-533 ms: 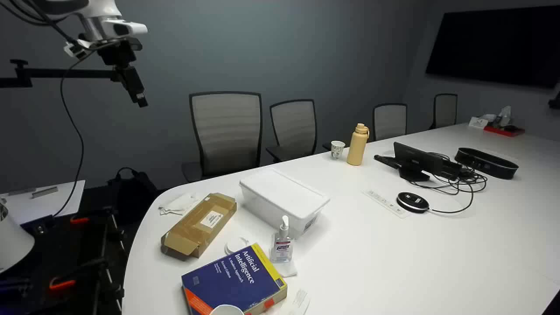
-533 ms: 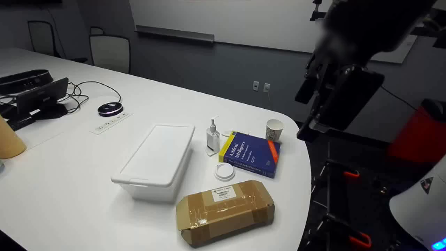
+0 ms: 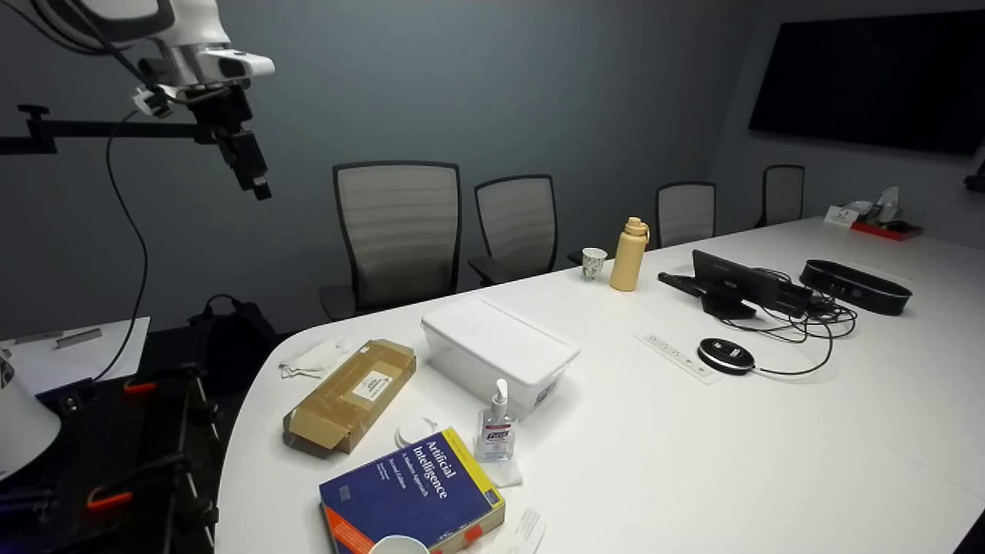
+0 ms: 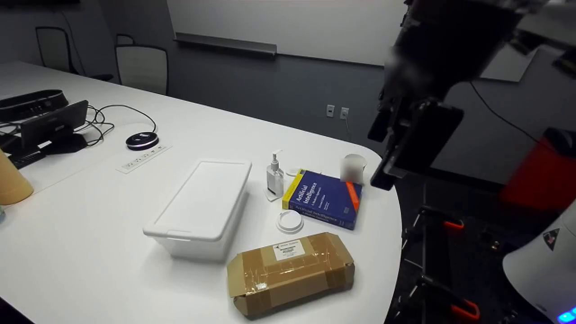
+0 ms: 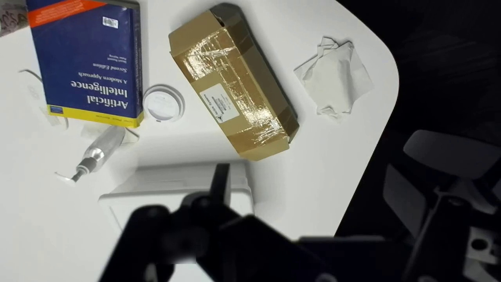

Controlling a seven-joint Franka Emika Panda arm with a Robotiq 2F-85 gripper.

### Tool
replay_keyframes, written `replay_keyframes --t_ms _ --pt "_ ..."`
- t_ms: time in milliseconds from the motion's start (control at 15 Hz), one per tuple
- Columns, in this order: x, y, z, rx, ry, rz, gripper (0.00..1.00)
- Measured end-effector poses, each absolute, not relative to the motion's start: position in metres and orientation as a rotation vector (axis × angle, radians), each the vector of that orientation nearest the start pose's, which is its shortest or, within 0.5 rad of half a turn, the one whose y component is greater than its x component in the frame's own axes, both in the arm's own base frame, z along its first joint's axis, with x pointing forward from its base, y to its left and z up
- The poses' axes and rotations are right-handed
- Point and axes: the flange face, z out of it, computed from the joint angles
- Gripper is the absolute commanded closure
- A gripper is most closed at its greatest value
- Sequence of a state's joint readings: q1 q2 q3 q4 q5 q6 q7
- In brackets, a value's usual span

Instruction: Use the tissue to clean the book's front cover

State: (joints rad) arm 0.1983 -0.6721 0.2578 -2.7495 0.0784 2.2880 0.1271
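1. We read "Artificial Intelligence" on the book [image 5: 84, 58] and "Purell" on the bottle [image 3: 495, 445].
2. The tissue [image 5: 332, 80] lay crumpled beside the carton [image 5: 242, 94].
3. The pincer [image 4: 379, 158] hung, jaws apart; a cut-off cup [image 3: 399, 545] partly hid the book.

Table [image 3: 731, 446], chairs [image 3: 400, 231] and whiteboard [image 4: 292, 29] show an office meeting room.

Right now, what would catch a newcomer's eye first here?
Probably the book, dark blue with yellow and orange bands, lying face up near the rounded end of the table. Next, the brown cardboard box, which lies between book and crumpled tissue in the wrist view.
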Motion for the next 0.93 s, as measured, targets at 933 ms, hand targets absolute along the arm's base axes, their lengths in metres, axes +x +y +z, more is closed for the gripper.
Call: replay_keyframes --t_ms 933 --pt "0.423 0.182 0.243 -2.707 -1.001 -0.24 0.0"
